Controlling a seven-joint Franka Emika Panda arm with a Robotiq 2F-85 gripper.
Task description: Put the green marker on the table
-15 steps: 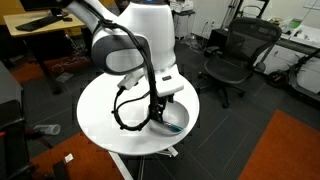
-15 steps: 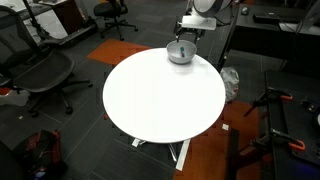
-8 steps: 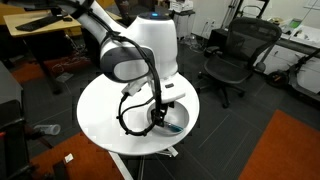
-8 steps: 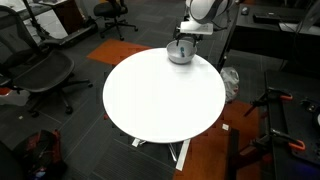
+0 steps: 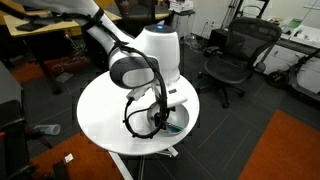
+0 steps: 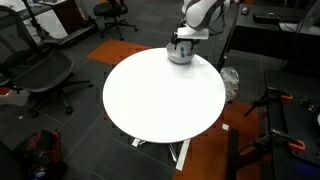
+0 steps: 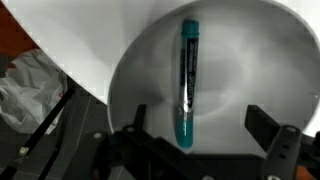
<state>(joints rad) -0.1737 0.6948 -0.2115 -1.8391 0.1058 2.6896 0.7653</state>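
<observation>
The thin, short teal-green marker, dark along its middle, lies flat on the bottom of a round, shallow grey bowl. In the wrist view it runs from the near side to the far side, about along the bowl's centre line, and it is not yet on the table. The bowl stands on the large round table with a plain white top, close to the far right edge of that top in an exterior view; most of the top is bare. The black two-fingered gripper hangs directly over the bowl with its fingers spread wide, one to the left and one to the right of the marker's near end. Neither finger touches the marker, and nothing is held between them. In one exterior view the arm reaches down steeply onto the bowl and hides part of it. This looks like the approach before the grasp, so the task is at an early stage. The next move calls for lowering the fingers into the bowl without striking its rim, then pinching the slim barrel across its width. The marker must then be lifted clear of the wall and laid on open white surface. A round pen on a curved bottom may roll away as the fingers meet it.
</observation>
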